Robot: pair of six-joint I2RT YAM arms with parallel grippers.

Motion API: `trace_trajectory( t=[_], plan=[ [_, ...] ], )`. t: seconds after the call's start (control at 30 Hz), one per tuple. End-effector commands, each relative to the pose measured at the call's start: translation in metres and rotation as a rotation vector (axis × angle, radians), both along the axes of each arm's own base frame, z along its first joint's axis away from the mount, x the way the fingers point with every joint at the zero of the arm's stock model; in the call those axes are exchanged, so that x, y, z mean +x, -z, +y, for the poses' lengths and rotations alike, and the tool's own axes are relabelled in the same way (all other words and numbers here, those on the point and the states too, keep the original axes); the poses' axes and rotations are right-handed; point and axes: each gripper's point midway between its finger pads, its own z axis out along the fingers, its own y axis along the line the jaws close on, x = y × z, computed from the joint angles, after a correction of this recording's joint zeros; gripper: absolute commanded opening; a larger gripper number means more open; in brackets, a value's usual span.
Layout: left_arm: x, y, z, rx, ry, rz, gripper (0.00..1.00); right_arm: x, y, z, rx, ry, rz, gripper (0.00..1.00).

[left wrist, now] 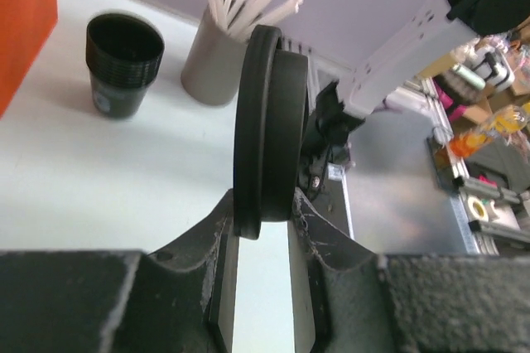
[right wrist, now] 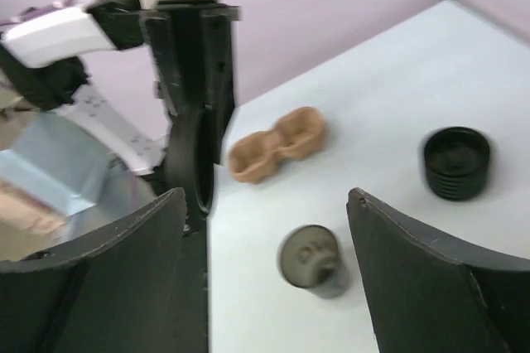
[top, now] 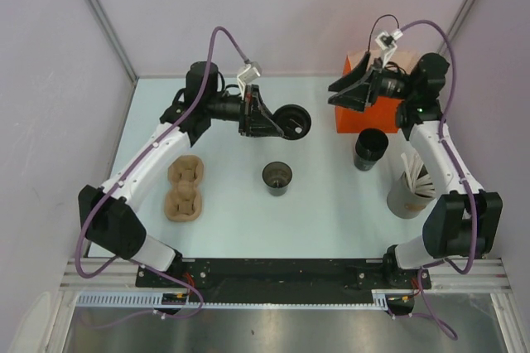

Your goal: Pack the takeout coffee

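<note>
the pale table [top: 331, 212] bears an open black cup [top: 277, 177]. left of that cup lies a brown pulp tray [top: 185, 188]; right of it stand stacked black cups [top: 370, 149], a grey tub of white sticks [top: 407, 195] and, farther back, an orange paper bag.

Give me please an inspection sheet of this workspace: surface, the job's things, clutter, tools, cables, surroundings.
Surface: pale, smooth table.
Job's things: one black cup stands upright near the middle, no lid on it; the black lid is held on edge in the air; the brown tray lies at the left, its wells empty.
Clutter: stack of black cups, orange paper bag, grey tub of white sticks, all on the right side.
Tools: left tool shut on the black lid; right tool open, holding nothing, near the orange paper bag.
Cables: a purple cable loops along each arm.
Surroundings: pale walls; metal rail at the near edge.
</note>
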Motion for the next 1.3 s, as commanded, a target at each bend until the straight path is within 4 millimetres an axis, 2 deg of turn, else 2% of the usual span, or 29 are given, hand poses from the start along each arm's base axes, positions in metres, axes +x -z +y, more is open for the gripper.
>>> trace_trajectory(
  t=[0.0,0.03,0.07,0.1,0.13,0.17,0.2,0.23,0.37,0.4,0.43,0.5,0.53,0.57,0.6,0.63,0.67,0.7,0.73,0.9,0.97,1.17,1.27],
  plan=[
    [-0.001,0.011,0.006,0.121,-0.011,0.035,0.11,0.003,-0.026,-0.027,-0.033,0.090,-0.230,0.86],
    [0.000,0.016,0.007,0.144,-0.023,0.048,0.10,0.011,-0.023,-0.040,-0.073,0.162,-0.285,0.89],
    [0.003,0.026,0.009,0.178,-0.037,0.055,0.08,0.012,-0.031,-0.042,-0.102,0.199,-0.342,0.90],
    [0.001,0.032,0.011,0.204,-0.047,0.080,0.07,0.005,-0.013,-0.040,-0.155,0.218,-0.228,0.91],
    [0.004,0.039,0.013,0.231,-0.074,0.092,0.07,0.019,-0.009,-0.042,-0.268,0.290,-0.405,0.93],
    [0.004,0.042,0.015,0.243,-0.080,0.104,0.07,0.017,-0.016,-0.040,-0.321,0.315,-0.455,0.93],
    [0.007,0.051,0.018,0.276,-0.114,0.116,0.07,0.006,-0.003,-0.023,-0.381,0.281,-0.449,0.93],
    [0.008,0.054,0.019,0.290,-0.129,0.129,0.06,0.015,0.001,-0.028,-0.456,0.349,-0.481,0.94],
    [0.017,0.067,0.025,0.355,-0.200,0.163,0.08,0.001,0.002,-0.019,-0.622,0.333,-0.658,0.92],
    [0.024,0.071,0.027,0.383,-0.232,0.165,0.09,-0.002,0.008,-0.023,-0.691,0.342,-0.662,0.91],
    [0.022,0.075,0.029,0.404,-0.230,0.179,0.09,-0.014,0.013,-0.008,-0.717,0.280,-0.702,0.89],
    [0.023,0.075,0.031,0.410,-0.228,0.188,0.10,-0.022,0.032,-0.006,-0.848,0.226,-0.756,0.87],
    [0.024,0.079,0.033,0.423,-0.232,0.203,0.11,-0.037,0.038,0.010,-0.870,0.160,-0.794,0.86],
    [0.022,0.079,0.034,0.428,-0.225,0.205,0.12,-0.045,0.046,0.015,-0.907,0.117,-0.815,0.85],
    [0.020,0.082,0.035,0.436,-0.216,0.214,0.12,-0.043,0.055,0.011,-0.995,0.122,-0.841,0.84],
    [0.019,0.086,0.035,0.442,-0.203,0.220,0.12,-0.048,0.068,0.016,-1.036,0.093,-0.853,0.83],
    [0.017,0.088,0.036,0.450,-0.197,0.231,0.12,-0.062,0.074,0.031,-1.045,0.039,-0.899,0.83],
    [0.015,0.093,0.037,0.458,-0.190,0.243,0.12,-0.058,0.079,0.030,-1.108,0.057,-0.924,0.83],
    [0.013,0.095,0.037,0.463,-0.185,0.247,0.12,-0.064,0.093,0.036,-1.137,0.017,-0.936,0.81],
    [0.008,0.095,0.037,0.453,-0.159,0.258,0.12,-0.070,0.116,0.055,-1.208,-0.032,-0.992,0.73],
    [0.007,0.096,0.038,0.456,-0.153,0.257,0.11,-0.073,0.127,0.061,-1.238,-0.059,-1.011,0.67],
    [-0.001,0.096,0.037,0.441,-0.119,0.275,0.11,-0.071,0.132,0.077,-1.237,-0.060,-1.042,0.63],
    [-0.003,0.096,0.037,0.438,-0.112,0.278,0.11,-0.076,0.135,0.084,-1.221,-0.086,-1.044,0.60]
  ],
)
